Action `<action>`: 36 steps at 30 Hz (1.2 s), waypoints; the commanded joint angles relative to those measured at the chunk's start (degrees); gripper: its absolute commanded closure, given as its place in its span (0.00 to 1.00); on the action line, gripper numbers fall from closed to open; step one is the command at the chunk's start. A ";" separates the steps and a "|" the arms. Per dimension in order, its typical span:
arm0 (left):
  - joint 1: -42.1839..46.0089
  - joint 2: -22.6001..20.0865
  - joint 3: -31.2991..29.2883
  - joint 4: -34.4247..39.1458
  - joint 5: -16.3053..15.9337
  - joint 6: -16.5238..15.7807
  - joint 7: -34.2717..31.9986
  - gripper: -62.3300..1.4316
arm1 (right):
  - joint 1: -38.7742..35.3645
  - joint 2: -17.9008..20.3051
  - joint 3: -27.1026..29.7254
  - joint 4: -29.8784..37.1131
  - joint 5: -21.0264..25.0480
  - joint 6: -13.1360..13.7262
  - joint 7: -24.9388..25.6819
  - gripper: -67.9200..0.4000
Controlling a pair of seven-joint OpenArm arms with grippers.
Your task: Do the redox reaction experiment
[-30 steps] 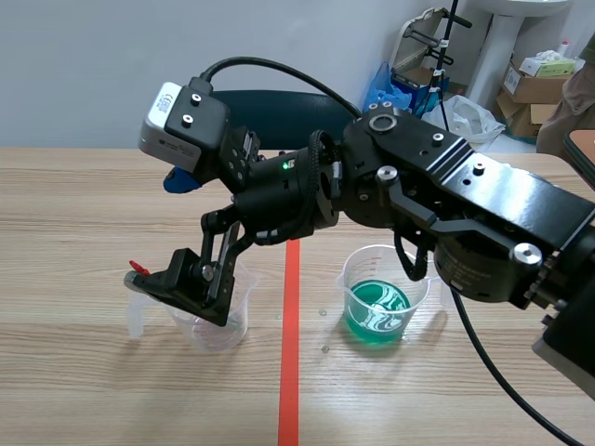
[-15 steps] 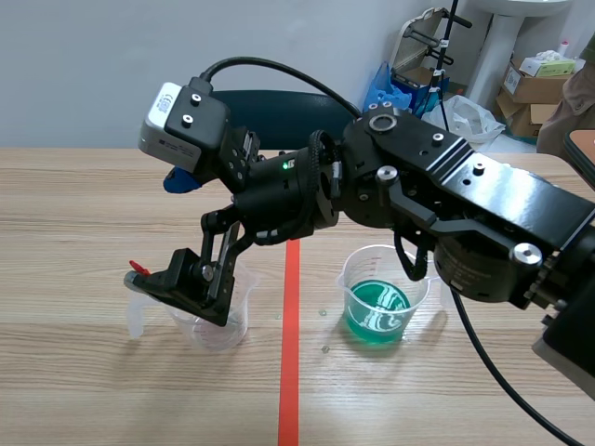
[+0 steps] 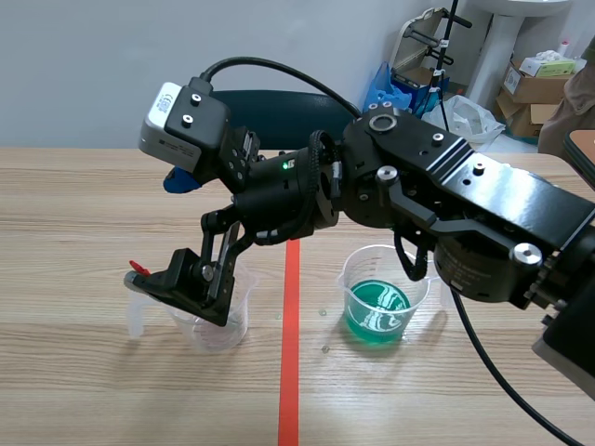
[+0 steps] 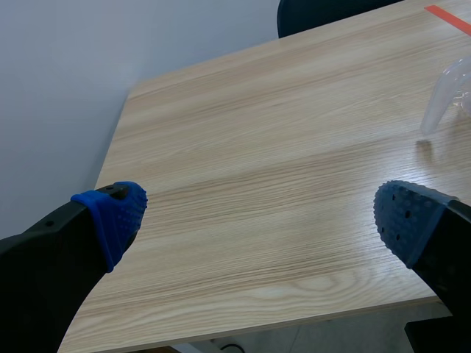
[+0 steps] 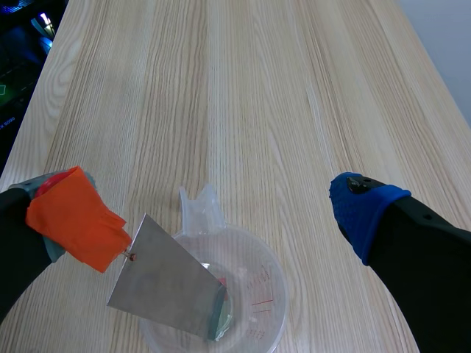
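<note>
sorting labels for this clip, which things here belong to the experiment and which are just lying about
Job: metal sheet with orange tab, hanging from the right gripper into the clear beaker; beaker of green liquid.
Lying about: cardboard boxes, blue bag, dark chair.

Over clear beaker: blocked by right gripper, metal sheet slanting inside. Right of clear beaker: blocked by right arm, green beaker. Left, beyond: bare table, passable.
</note>
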 commanded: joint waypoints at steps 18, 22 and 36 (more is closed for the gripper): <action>0.07 0.28 0.04 0.24 -0.37 0.11 -0.92 0.00 | 0.94 -0.17 0.02 0.42 0.44 0.44 0.83 0.00; 0.07 0.28 0.04 0.24 -0.37 0.11 -0.92 0.00 | 0.94 -0.17 0.02 0.42 0.44 0.44 0.83 0.00; 0.07 0.28 0.04 0.24 -0.37 0.11 -0.92 0.00 | -0.20 -0.17 0.02 0.59 0.44 0.44 1.36 0.00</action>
